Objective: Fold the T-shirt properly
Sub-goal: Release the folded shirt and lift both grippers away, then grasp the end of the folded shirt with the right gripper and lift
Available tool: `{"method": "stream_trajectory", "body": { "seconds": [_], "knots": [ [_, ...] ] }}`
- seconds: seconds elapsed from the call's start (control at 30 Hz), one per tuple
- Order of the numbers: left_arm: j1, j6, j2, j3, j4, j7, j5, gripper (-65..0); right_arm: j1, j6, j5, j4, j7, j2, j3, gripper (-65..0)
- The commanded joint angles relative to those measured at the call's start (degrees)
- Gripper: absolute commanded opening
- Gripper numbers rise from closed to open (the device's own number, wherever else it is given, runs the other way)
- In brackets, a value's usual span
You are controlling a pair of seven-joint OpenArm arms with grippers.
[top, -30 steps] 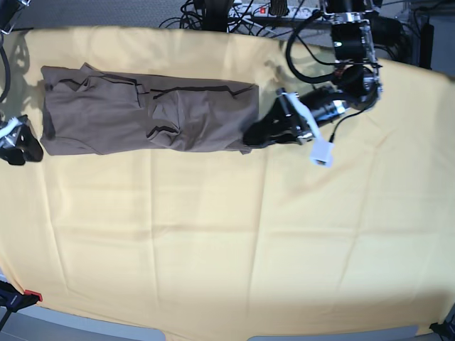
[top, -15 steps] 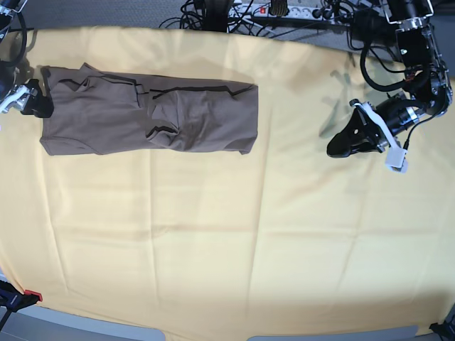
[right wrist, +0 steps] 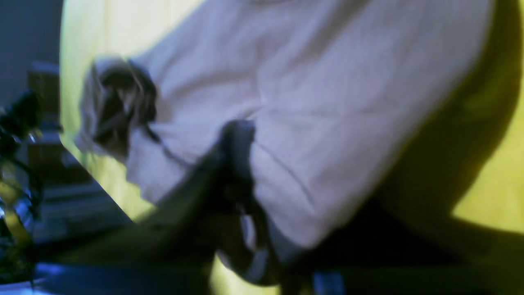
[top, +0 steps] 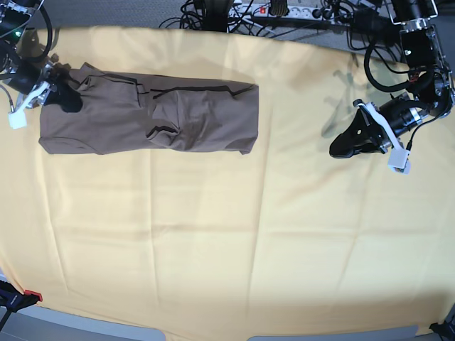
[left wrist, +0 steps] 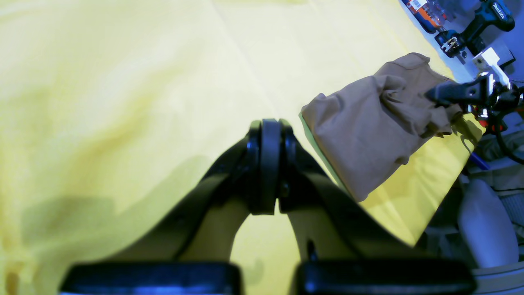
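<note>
So, your shirt (top: pixel 149 117) lay folded into a long strip across the far-left part of the yellow cloth (top: pixel 227 234), running left to right in the base view, with dark seam lines along its upper edge and a bunched patch near its middle. Its right end reached a little past the cloth's centre.

Your right gripper (top: pixel 67 99) sat at the strip's far-left end, on the upper corner. In the right wrist view the picture was blurred, but the dark fingers (right wrist: pixel 237 139) came together on a pinch of fabric (right wrist: pixel 286 102), so you had that gripper closed on the shirt. The left wrist view showed the same thing from across the cloth: the gripper (left wrist: pixel 450 92) biting into the crumpled far end of the shirt (left wrist: pixel 368 127).

Your left gripper (top: pixel 340 149) hovered well apart from the shirt, over bare cloth on the right side of the base view. Its fingers (left wrist: pixel 268 164) were pressed flat together with nothing between them.

Cables (top: pixel 234 14) lay beyond the cloth's far edge.
</note>
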Motion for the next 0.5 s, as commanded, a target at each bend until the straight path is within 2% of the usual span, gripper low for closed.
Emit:
{"method": "stream_trajectory", "body": {
  "seconds": [0.0, 0.17, 0.3, 0.47],
  "knots": [
    [-0.3, -0.5, -1.0, -0.3, 0.9, -1.1, -1.6, -65.0, 0.3, 0.1, 1.4, 0.7, 1.1, 1.3, 0.6, -65.0],
    [-0.2, -0.5, -1.0, -0.3, 0.9, -1.1, -1.6, -65.0, 2.5, 0.1, -0.8, 1.8, 1.0, 1.3, 5.9, -65.0],
    [-0.2, -0.5, -1.0, -0.3, 0.9, -0.9, -1.6, -65.0, 1.9, 0.1, -0.9, 6.9, 0.4, 1.3, 10.6, -65.0],
    [-0.2, -0.5, -1.0, -0.3, 0.9, -0.9, -1.6, -65.0, -0.7, 0.1, 0.3, 16.3, -0.4, -0.2, 10.7, -65.0]
  ]
}}
